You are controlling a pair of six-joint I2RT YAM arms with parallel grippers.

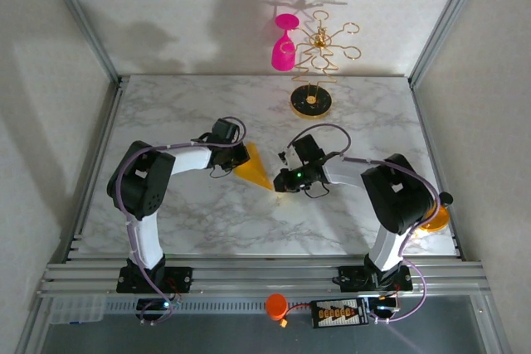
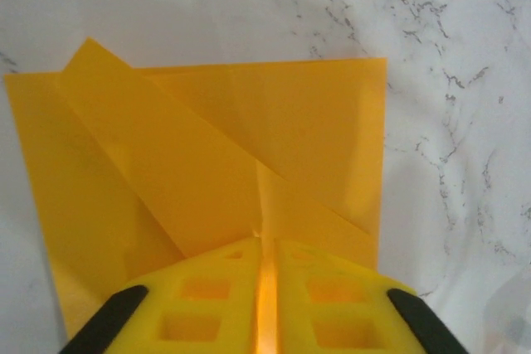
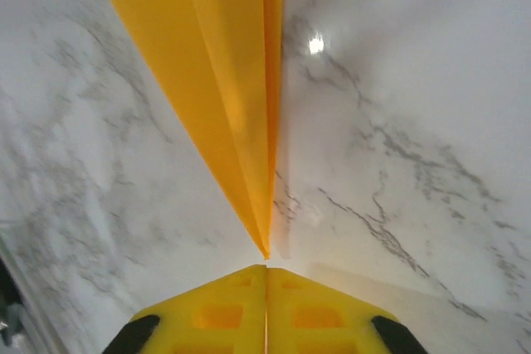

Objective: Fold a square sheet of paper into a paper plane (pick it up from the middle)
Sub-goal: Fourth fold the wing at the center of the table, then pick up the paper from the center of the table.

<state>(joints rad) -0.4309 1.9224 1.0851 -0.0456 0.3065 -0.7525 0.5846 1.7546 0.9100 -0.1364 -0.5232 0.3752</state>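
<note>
no brand or wording can be read. the yellow markings on the small black box (image 1: 338, 313) at the near rail are too small to make out, and the paper is plain.

on the marble table (image 1: 348, 221), from the left: the left arm reaches inward and its left gripper (image 1: 235, 155) (image 2: 265, 242) sits at the wide end of the paper plane (image 1: 253, 170) (image 2: 249, 147) (image 3: 224, 80). in the left wrist view its yellow fingers (image 2: 207, 296) are pinched almost together on the centre ridge, with a sliver of orange paper showing in the slit. the folded flaps overlap in front of them.

the plane lies on the marble near the table's middle, between the two grippers, tapering toward the right. the right gripper (image 1: 280, 183) (image 3: 265, 269) is at its pointed tip with its fingers nearly closed. the tip ends right at them, and i cannot tell whether it is caught.

further back and right, a pink wine glass (image 1: 284, 46) hangs on a gold stand (image 1: 314, 68), well apart from the paper. an orange see-through container lies at the right edge, partly behind the right arm. an orange cap (image 1: 276, 305) sits at the near rail.
</note>
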